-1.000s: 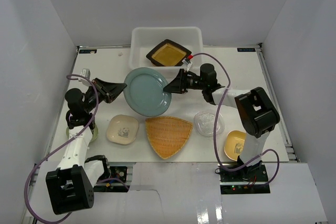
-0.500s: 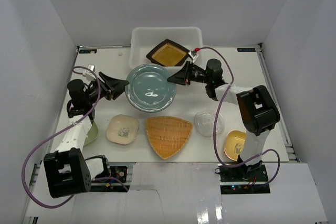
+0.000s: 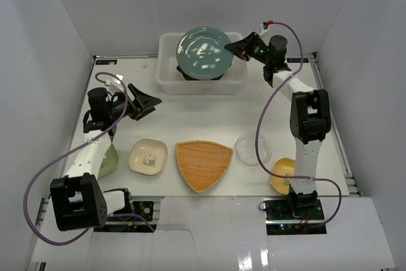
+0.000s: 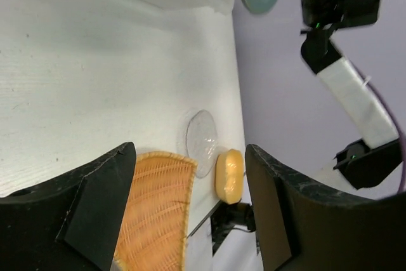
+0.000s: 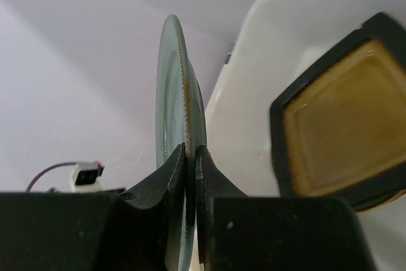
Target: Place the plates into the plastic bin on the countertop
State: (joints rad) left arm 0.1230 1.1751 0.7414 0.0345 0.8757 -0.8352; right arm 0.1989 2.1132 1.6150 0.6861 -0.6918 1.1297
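The left arm [image 3: 90,157] & right arm [image 3: 305,163] look the same: white tube links w/ big black boxy joint housings, each on a black base [image 3: 295,202] w/ an exposed circuit board beside it. A thin purple cable [image 3: 257,141] hangs in loose loops along each arm and ends near the wrist in a small white connector [image 3: 269,24], red-tipped on the right one. The left gripper [image 3: 154,106] & right gripper [image 3: 229,47] have black wedge-shaped fingers [image 4: 104,204], matt and a bit speckled.
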